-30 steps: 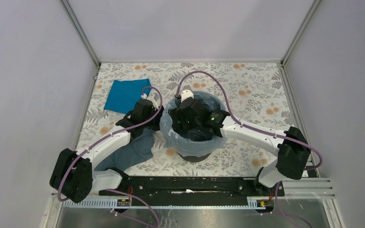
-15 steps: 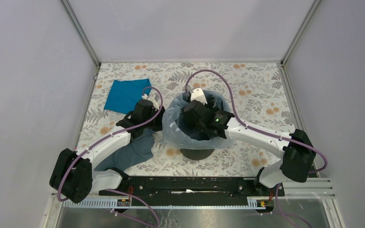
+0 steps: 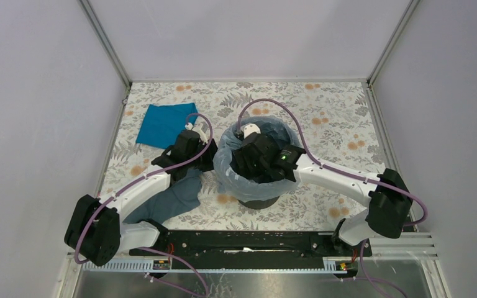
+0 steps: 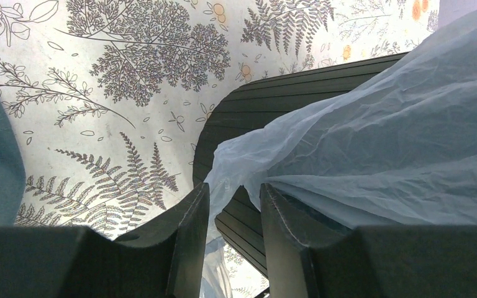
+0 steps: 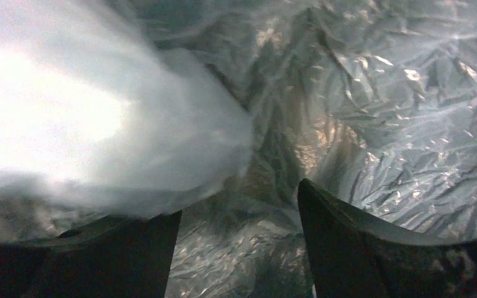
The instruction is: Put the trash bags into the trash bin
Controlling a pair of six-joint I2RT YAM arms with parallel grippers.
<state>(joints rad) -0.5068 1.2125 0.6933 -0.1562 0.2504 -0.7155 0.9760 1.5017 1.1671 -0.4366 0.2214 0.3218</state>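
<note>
Right tool (image 5: 240,200) is down inside the bin (image 3: 258,202), spread wide and holding nothing. The bag (image 3: 227,164) lies straight below it, so that's the nearer arm for pushing down. Left tool (image 4: 235,189) sits at the bin's left rim, parted a crack, hem loose in the gap. Bag's thin, crinkly, glossy pale blue, draped over the ribbed round black bin.

- The trash bag (image 3: 225,166) is translucent pale blue with glossy white highlights.
- The trash bin (image 3: 258,202) is plain black.
- The counter (image 3: 335,118) is white, printed with grey ferns and orange blossoms.
- The folded cloth (image 3: 164,124) is bright teal.
- The other cloth (image 3: 174,197) is dull grey-blue.
- My left tool (image 4: 234,194) and right tool (image 5: 239,202) are black.
- My cables (image 3: 273,102) are purple.
</note>
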